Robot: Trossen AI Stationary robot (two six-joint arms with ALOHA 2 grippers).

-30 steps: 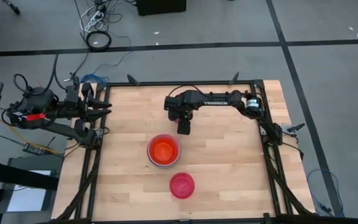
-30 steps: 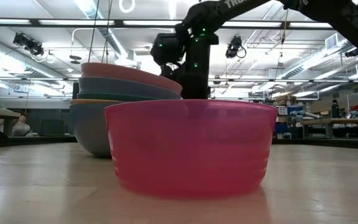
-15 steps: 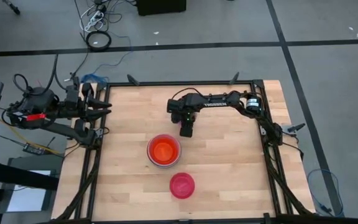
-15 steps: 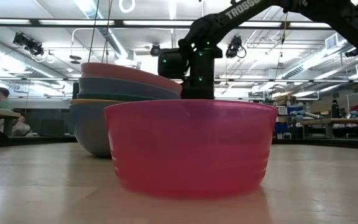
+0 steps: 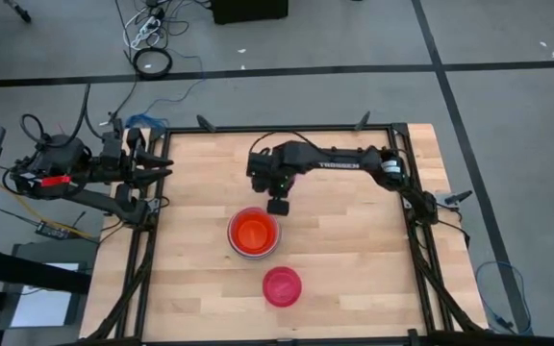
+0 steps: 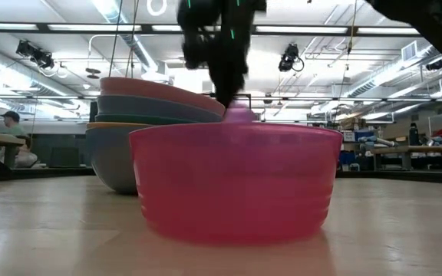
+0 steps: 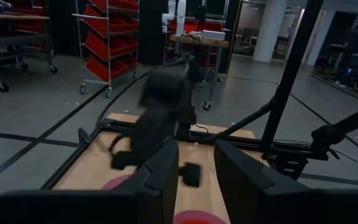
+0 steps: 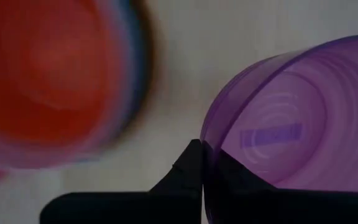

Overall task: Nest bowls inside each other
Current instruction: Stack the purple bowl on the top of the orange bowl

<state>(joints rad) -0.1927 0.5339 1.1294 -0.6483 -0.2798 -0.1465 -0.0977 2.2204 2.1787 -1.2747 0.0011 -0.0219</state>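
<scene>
A stack of nested bowls (image 5: 254,233), orange one on top, stands at the table's middle; the right wrist view shows the stack (image 8: 48,74) too. A magenta-red bowl (image 5: 282,286) rests on its base nearer the front edge and fills the low view (image 6: 236,180). My right gripper (image 5: 278,205), just beyond the stack, points down and is shut on a purple bowl (image 8: 291,124); a bit of that bowl (image 6: 240,115) shows in the low view. My left gripper (image 5: 162,173) waits open, level, over the table's left edge. My right gripper pinches the purple bowl's rim (image 8: 207,138) between its two fingers (image 8: 188,165), one inside the bowl and one outside, only one wall between them. The fingers come from above, pointing down. The bowl hangs tilted below them, its opening facing the camera, lifted off the table.
Bare wooden tabletop (image 5: 354,259) lies to the right of the stack and the magenta-red bowl. A black frame (image 5: 412,221) runs round the table's edges. A person sits far off in the room behind the table (image 6: 10,134).
My right gripper has risen and swung toward the table's left, closer to the stack. In the low view the purple bowl now shows above the magenta-red bowl's rim, where it did not before: it has been lifted.
</scene>
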